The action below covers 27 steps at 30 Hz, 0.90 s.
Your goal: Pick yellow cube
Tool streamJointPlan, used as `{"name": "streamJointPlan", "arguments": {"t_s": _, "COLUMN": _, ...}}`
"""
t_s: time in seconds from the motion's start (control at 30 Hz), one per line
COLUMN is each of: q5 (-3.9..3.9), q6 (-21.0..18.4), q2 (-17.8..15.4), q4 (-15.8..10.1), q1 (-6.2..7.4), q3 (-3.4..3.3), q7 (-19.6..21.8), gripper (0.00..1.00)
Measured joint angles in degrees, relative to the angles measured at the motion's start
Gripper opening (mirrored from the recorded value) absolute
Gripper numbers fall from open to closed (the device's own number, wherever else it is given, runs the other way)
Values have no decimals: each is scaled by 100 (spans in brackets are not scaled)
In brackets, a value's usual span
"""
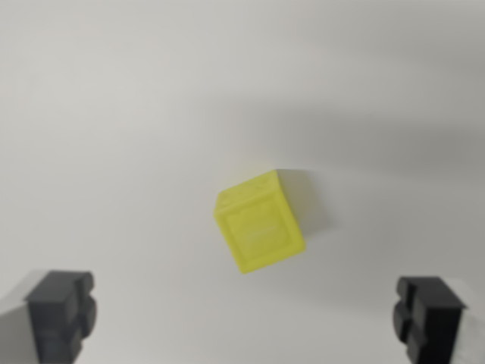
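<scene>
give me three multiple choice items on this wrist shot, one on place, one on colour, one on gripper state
1. Where does the cube sit?
A. near the centre of the view
B. top left corner
C. between the fingertips

2. What colour is it?
A. red
B. yellow
C. blue

3. How is the gripper?
A. shut on the cube
B. shut, holding nothing
C. open, nothing held

Answers:
A, it lies mid-frame on the white surface.
B, its faces are bright yellow.
C, the dark fingertips stand far apart at the lower corners, clear of the cube.
</scene>
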Motion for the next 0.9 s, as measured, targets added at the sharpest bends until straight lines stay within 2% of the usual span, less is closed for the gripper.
{"name": "streamJointPlan", "arguments": {"t_s": 0.9, "q5": 22, "q6": 626, "q2": 324, "q4": -326, "q1": -38, "q3": 0, "q7": -581, "gripper": 100}}
